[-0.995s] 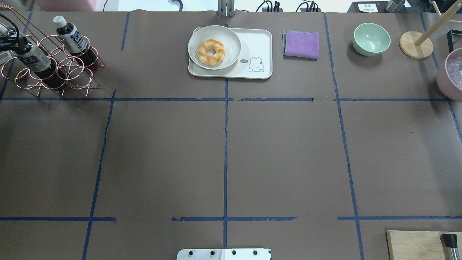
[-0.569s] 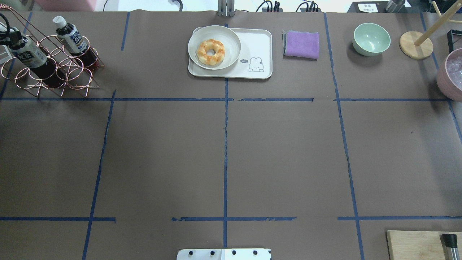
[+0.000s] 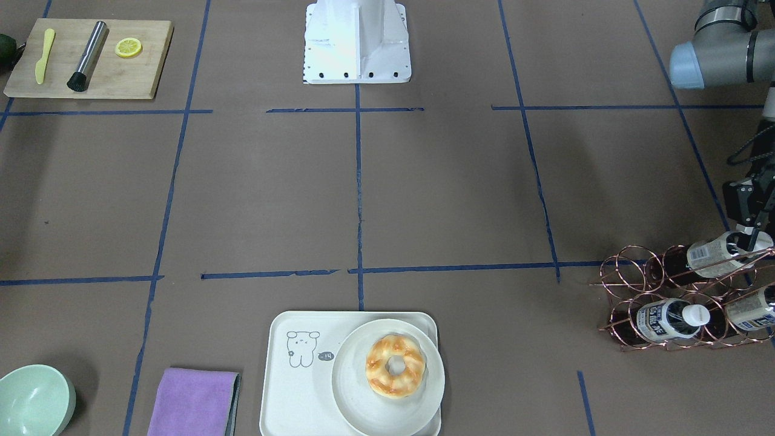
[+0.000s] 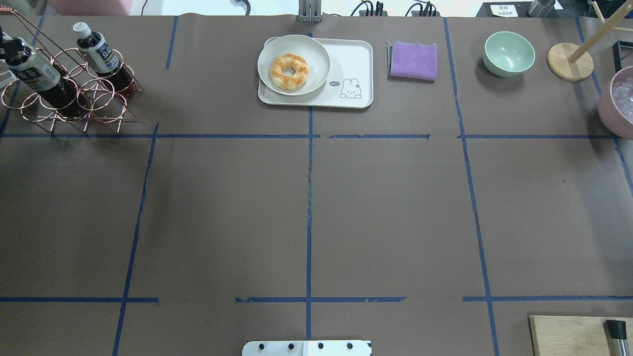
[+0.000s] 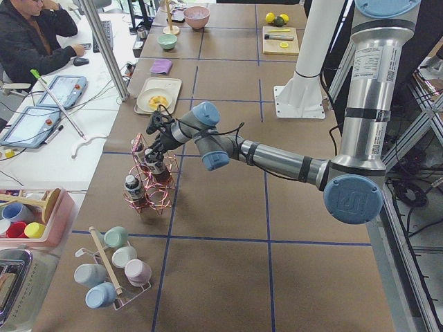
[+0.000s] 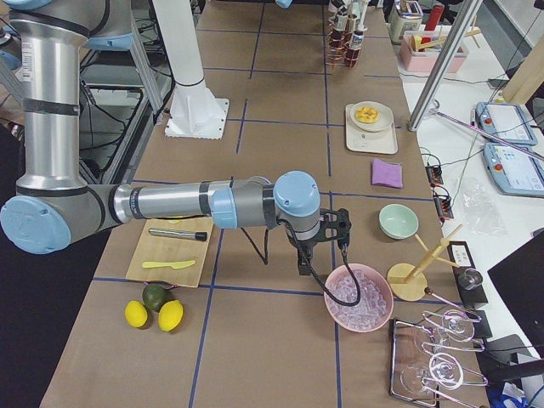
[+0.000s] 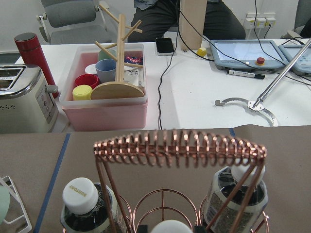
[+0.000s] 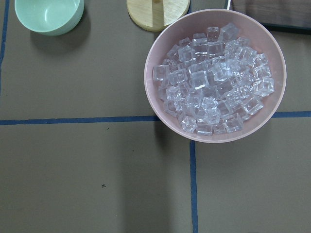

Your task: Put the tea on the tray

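Three tea bottles lie slanted in a copper wire rack (image 4: 106, 106) at the table's far left. My left gripper (image 4: 7, 45) is shut on the capped end of the outermost tea (image 4: 35, 75), seen across the table as the tea (image 3: 711, 252) with the left gripper (image 3: 748, 240) at its cap. Another tea (image 4: 101, 52) rests beside it. In the left wrist view the held cap (image 7: 170, 227) shows at the bottom edge. The cream tray (image 4: 353, 64) with the line-drawn animal sits at the far middle, apart from the rack. My right gripper (image 6: 316, 248) hangs by the ice bowl; it is open.
A white plate (image 4: 316, 66) with a ring-shaped pastry fills the tray's left half. A purple cloth (image 4: 413, 60), green bowl (image 4: 509, 52), wooden stand (image 4: 569, 61) and pink ice bowl (image 8: 216, 75) lie to the right. A cutting board (image 3: 121, 72) is near the robot's right.
The left gripper has drawn the held tea up and to the left along the rack, towards the view's left edge. Nothing else moved.
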Controlling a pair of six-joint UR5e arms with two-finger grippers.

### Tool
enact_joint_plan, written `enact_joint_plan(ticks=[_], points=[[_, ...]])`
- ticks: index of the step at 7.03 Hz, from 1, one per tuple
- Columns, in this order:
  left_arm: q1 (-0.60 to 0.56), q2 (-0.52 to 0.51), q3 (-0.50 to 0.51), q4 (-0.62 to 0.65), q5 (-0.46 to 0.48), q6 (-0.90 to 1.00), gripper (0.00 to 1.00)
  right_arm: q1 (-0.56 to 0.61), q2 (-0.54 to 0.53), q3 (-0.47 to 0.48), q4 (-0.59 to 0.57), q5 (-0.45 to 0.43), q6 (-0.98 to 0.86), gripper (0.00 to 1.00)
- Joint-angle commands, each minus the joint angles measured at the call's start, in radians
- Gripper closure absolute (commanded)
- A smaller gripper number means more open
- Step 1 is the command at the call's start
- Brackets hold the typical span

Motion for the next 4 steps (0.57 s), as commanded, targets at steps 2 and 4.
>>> enact_joint_plan(ticks=[2,4], points=[[-0.038,-0.001,-0.01,0.025,-0.001,0.001,1.0,-0.001,-0.001,0.001,0.0,0.002,0.0,0.0],[-0.049,-0.001,-0.096,0.121,-0.013,0.003,1.0,0.001,0.001,0.0,0.0,0.0,0.0,0.0]])
